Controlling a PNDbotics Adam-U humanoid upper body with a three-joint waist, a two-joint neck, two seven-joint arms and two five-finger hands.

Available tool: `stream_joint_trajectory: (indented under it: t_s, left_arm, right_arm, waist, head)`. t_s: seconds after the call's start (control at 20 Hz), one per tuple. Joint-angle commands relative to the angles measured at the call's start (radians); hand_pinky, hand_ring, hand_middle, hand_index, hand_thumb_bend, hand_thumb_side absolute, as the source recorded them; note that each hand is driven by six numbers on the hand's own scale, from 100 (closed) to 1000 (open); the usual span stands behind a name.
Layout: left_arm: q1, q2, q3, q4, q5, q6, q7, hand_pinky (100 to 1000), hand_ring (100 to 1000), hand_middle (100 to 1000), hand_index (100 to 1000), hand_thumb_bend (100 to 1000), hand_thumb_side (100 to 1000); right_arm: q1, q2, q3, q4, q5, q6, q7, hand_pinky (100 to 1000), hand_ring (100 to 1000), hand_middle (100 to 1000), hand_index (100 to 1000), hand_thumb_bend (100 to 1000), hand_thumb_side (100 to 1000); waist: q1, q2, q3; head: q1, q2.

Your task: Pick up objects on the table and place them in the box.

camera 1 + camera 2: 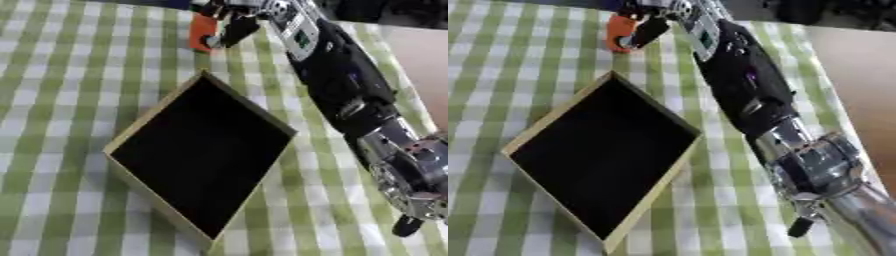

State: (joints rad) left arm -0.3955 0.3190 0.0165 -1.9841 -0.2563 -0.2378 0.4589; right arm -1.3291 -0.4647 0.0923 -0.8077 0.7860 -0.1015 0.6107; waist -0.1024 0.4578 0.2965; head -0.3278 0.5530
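Pickup was the step in hand: beyond the box, the right hand pinched an orange object, which next needed carrying over the box's dark hollow.

Right arm: glossy black shell along the forearm, tapering toward the wrist. A pale grey panel with a small green rectangular mark sits near the wrist. Right hand: black fingers. Elbow joint: bare silver metal, ringed and cylindrical, with dark recesses. A short black stub projects below the joint.
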Motion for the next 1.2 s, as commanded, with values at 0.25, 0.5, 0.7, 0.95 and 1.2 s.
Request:
stream_joint_trajectory:
  t_s: [0.25, 0.5, 0.7, 0.95, 1.2]
  left_arm:
    - [-0.01, 0.019, 0.01, -0.016, -0.008, 0.0, -0.008, 787, 718, 773, 739, 457, 640]
    - [-0.007, 0.021, 0.01, -0.016, -0.012, 0.003, -0.015, 787, 716, 773, 738, 456, 644]
    - [-0.007, 0.021, 0.01, -0.016, -0.014, 0.004, -0.021, 787, 715, 773, 735, 455, 646]
    - [-0.007, 0.022, 0.01, -0.016, -0.015, 0.006, -0.026, 788, 715, 773, 734, 454, 648]
    - [-0.013, 0.02, 0.009, -0.016, -0.016, 0.006, -0.033, 789, 715, 773, 733, 448, 650]
  right_arm:
    - [-0.014, -0.031, -0.003, -0.007, 0.005, 0.003, -0.011, 866, 906, 882, 920, 289, 484]
    - [-0.026, -0.035, -0.012, -0.018, 0.001, 0.014, -0.032, 864, 898, 879, 914, 290, 497]
    - [-0.032, -0.036, -0.016, -0.02, 0.007, 0.025, -0.048, 863, 896, 878, 913, 295, 507]
    - [-0.037, -0.039, -0.018, -0.025, 0.009, 0.035, -0.068, 862, 892, 875, 910, 302, 517]
    - [-0.034, -0.04, -0.015, -0.022, 0.034, 0.047, -0.092, 889, 919, 904, 925, 348, 530]
  waist:
    - [0.003, -0.013, 0.0]
    - [0.004, -0.012, -0.004]
    - [0.004, -0.011, -0.004]
    - [0.003, -0.01, -0.007]
    - [0.001, -0.004, -0.004]
  head:
    - [-0.001, -0.014]
    - [0.003, -0.008]
    - [0.003, -0.009]
    - [0.006, -0.005]
    - [0.004, -0.017]
